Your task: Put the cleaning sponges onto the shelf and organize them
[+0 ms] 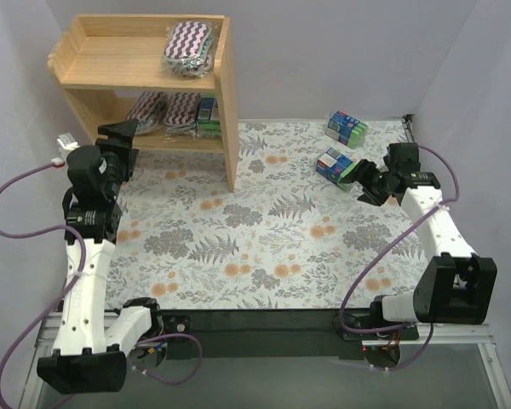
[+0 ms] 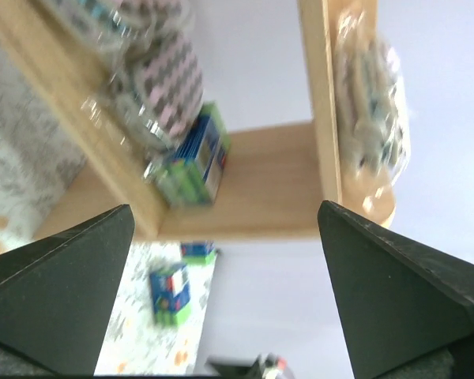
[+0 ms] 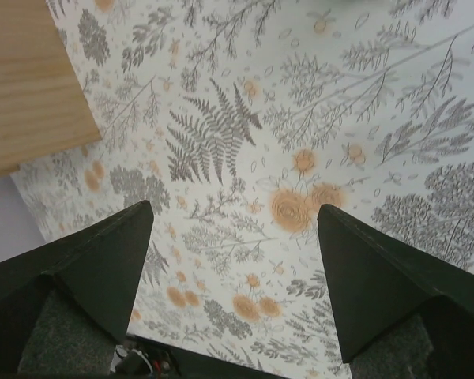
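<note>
The wooden shelf (image 1: 229, 102) stands at the far left. One purple zigzag sponge (image 1: 190, 44) lies on its top tier. The lower tier holds two more zigzag sponges (image 1: 146, 109) (image 1: 181, 111) and a blue-green pack (image 1: 208, 116). Two blue-green packs (image 1: 347, 126) (image 1: 335, 165) lie on the floral mat at the far right. My left gripper (image 1: 119, 135) is open and empty just in front of the lower tier; its wrist view shows a zigzag sponge (image 2: 170, 87) and the pack (image 2: 196, 162) beyond the gripper (image 2: 226, 209). My right gripper (image 1: 360, 181) is open and empty beside the nearer pack, with only mat under the gripper (image 3: 234, 207).
The floral mat (image 1: 264, 239) covers the table between the arms. White walls close in the back and both sides. A black rail (image 1: 264, 324) runs along the near edge. The shelf's side panel (image 3: 24, 87) shows at the upper left of the right wrist view.
</note>
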Tool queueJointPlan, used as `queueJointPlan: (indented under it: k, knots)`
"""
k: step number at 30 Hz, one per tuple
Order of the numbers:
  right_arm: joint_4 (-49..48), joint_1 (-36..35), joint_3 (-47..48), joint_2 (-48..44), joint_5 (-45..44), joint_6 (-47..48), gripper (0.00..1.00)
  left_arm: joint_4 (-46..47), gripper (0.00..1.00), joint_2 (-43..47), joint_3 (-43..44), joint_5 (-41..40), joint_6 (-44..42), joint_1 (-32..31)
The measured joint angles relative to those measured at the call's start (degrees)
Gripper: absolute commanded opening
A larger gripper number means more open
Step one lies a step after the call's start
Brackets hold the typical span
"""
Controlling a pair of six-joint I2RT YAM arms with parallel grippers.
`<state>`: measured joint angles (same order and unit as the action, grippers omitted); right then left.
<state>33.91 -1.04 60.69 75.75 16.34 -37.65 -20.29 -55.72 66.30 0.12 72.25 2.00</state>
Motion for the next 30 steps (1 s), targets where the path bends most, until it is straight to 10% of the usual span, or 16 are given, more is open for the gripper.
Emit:
queueJointPlan:
  k: [20, 30]
  knots:
    - [-4.0, 7.13, 17.16, 28.0, -0.81, 5.6, 0.77, -16.57, 0.85, 19.76, -14.62, 20.04, -16.28, 0.0]
    - [-4.79, 7.04, 14.29, 24.17, 0.87, 8.17, 0.77, -18.4, 0.89, 1.64, -1.95, 11.67, -14.75, 0.11]
